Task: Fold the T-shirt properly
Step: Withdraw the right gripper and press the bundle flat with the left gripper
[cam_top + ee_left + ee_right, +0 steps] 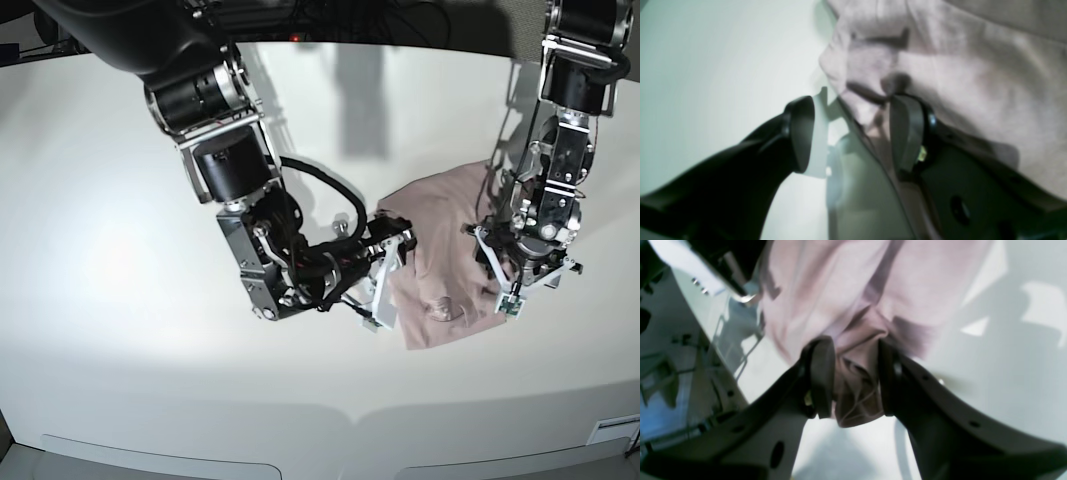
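The pink-mauve T-shirt [445, 250] lies crumpled on the white table right of centre. My right gripper [388, 268] is at its left edge. In the right wrist view the gripper [855, 376] is part open around a bunched fold of the T-shirt [826, 290]. My left gripper [500, 278] is at the shirt's right edge. In the left wrist view it [853, 133] is open, with the T-shirt [973, 83] lying under its right finger [907, 133] and a hem edge running between the jaws.
The white table [150, 350] spreads to the left and front of the shirt. The right arm's bulky body and cables [260, 240] lie low just left of the shirt. The table's edge [716, 336] shows in the right wrist view.
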Controlling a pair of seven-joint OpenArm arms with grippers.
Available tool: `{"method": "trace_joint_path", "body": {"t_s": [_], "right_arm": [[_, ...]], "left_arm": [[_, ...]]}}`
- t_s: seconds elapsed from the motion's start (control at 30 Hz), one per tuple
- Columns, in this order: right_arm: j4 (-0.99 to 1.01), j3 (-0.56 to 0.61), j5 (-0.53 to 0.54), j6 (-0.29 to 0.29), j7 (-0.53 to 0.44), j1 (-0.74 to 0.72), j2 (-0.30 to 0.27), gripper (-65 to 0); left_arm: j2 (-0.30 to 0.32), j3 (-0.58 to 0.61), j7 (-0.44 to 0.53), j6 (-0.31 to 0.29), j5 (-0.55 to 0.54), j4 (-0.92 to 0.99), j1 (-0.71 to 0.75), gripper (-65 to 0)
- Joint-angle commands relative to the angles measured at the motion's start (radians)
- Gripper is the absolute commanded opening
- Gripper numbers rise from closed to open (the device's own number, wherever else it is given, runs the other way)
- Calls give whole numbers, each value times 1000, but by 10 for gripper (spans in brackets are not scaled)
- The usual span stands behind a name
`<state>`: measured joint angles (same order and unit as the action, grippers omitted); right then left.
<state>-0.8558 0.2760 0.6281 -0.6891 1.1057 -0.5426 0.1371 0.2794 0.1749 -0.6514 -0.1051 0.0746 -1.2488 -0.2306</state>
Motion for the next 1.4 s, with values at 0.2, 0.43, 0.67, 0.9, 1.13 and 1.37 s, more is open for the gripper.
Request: {"method": "trace_joint_path", "body": {"t_s": [0.2, 0.43, 0.67, 0.9, 1.13, 1.37], "right_arm": [[-22, 0, 208, -9, 86, -48, 13, -426], [-22, -2, 214, -9, 158, -72, 13, -425], [-23, -2, 188, -9, 105, -143, 10, -425], [-23, -31, -32, -9, -87, -210, -10, -425], [-23, -232, -224, -9, -181, -241, -50, -425], [-24, -362, -286, -9, -191, -237, -153, -425]], "left_arm": [[6, -4, 24, 3, 3, -13, -70, -312], [7, -4, 8, 3, 4, -13, -111, -312], [7, -4, -16, 3, -25, -16, -110, -312], [63, -4, -47, 3, -175, -92, -109, -312], [103, -4, -148, -88, -406, -278, 4, -312], [72, -4, -64, -154, -388, -288, 213, -312]]}}
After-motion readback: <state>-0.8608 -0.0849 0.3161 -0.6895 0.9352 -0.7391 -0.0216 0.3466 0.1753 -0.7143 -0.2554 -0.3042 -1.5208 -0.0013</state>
